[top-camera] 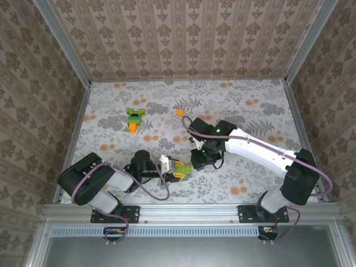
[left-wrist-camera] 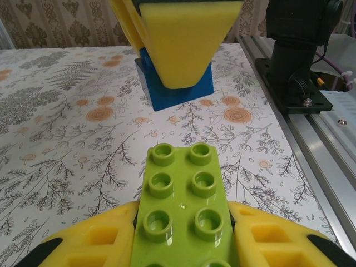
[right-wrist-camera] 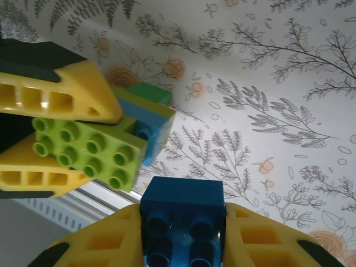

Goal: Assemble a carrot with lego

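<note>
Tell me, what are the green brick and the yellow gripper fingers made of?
The green brick looks like hard plastic: it is smooth and glossy, with light glinting on its moulded studs. The yellow gripper fingers look matte and slightly grainy, with hollow cut-outs, so maybe printed plastic or firm foam. I can't tell which.

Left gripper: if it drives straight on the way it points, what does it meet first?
The left gripper holds a lime green studded plastic brick; that would likely meet the blue plastic brick held by the right gripper first. Depth unclear.
</note>
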`<state>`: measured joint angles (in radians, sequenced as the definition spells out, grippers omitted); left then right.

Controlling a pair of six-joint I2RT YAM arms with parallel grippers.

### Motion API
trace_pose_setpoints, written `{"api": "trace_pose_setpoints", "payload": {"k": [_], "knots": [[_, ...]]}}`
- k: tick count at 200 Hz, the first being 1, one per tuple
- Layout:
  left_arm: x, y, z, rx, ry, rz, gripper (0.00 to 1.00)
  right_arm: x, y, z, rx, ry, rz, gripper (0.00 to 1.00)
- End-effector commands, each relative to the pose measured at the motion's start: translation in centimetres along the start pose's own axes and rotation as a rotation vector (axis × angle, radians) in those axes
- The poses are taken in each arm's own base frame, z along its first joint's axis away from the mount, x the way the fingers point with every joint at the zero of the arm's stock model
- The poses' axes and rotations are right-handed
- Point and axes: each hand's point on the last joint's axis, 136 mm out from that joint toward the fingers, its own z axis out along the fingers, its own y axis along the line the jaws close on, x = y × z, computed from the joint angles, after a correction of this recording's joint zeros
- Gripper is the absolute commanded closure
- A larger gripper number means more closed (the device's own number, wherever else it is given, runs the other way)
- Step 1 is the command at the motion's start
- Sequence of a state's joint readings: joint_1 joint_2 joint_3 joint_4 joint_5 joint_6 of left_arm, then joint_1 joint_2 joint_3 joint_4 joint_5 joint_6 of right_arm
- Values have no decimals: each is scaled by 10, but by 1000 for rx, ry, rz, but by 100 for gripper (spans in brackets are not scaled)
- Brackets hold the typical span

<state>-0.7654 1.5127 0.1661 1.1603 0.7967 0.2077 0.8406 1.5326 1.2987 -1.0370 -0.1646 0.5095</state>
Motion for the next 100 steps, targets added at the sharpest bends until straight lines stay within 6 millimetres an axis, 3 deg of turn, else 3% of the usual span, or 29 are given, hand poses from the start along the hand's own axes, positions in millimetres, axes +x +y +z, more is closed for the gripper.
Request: {"api": "trace_pose_setpoints", "payload": {"k": [1, 100], "knots": [[23, -5, 0, 9, 71, -20, 75, -6, 8, -2, 42, -14, 37, 76], [30, -5, 4, 11, 95, -36, 76, -11, 7, 22, 25, -102, 165, 77]]}}
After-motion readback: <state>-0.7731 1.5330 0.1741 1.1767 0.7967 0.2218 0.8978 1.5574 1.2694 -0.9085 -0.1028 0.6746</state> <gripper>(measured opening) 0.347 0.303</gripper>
